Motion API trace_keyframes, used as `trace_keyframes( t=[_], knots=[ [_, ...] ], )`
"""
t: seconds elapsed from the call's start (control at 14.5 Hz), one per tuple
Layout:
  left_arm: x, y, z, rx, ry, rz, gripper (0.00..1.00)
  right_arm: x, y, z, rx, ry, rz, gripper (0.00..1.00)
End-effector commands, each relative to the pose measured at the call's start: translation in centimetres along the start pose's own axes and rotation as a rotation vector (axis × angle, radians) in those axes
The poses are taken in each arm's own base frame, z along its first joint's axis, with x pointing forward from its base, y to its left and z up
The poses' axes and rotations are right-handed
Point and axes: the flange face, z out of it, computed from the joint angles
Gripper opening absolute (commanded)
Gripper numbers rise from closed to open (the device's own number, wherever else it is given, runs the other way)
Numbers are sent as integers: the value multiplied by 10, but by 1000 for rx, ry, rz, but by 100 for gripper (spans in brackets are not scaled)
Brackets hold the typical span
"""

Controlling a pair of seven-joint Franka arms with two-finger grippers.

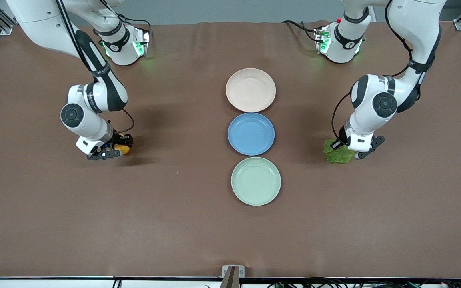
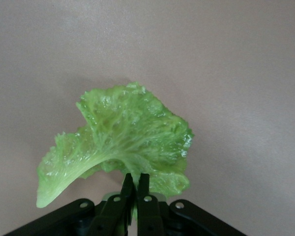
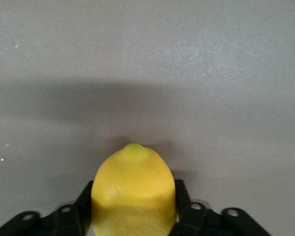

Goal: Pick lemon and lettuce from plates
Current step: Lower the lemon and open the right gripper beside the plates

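The lemon sits low at the table toward the right arm's end, well away from the plates. My right gripper holds it, one finger against each side. The crinkled green lettuce lies down at the table toward the left arm's end. My left gripper is shut on the leaf's edge. The beige-pink plate and the mint green plate stand in the middle with nothing on them.
A blue plate lies between the two other plates, the three in a line down the middle of the brown table. The arms' bases stand along the edge farthest from the front camera.
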Motion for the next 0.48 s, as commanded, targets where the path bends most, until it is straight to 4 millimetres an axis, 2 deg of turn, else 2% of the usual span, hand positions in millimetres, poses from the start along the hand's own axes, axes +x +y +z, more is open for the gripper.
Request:
trace_keyframes(
  t=[0.0, 0.14, 0.21, 0.28, 0.34, 0.41],
  knots=[
    [3, -4, 5, -10, 4, 36, 4, -3, 1, -7, 15, -4, -2, 100],
    [5, -6, 5, -10, 3, 50, 6, 7, 0, -24, 18, -27, -3, 100],
    [6, -6, 4, -12, 5, 55, 14, 15, 1, -41, 22, -54, -3, 100],
    [7, -5, 2, -14, 8, 55, 40, 23, 2, -59, 24, -71, -2, 100],
    [8, -2, -1, -16, 18, 67, 79, 31, 4, -76, 26, -89, -2, 100],
    [10, 0, -6, -23, 26, 69, 100, 38, 6, -96, 28, -111, 1, 100]
  ],
)
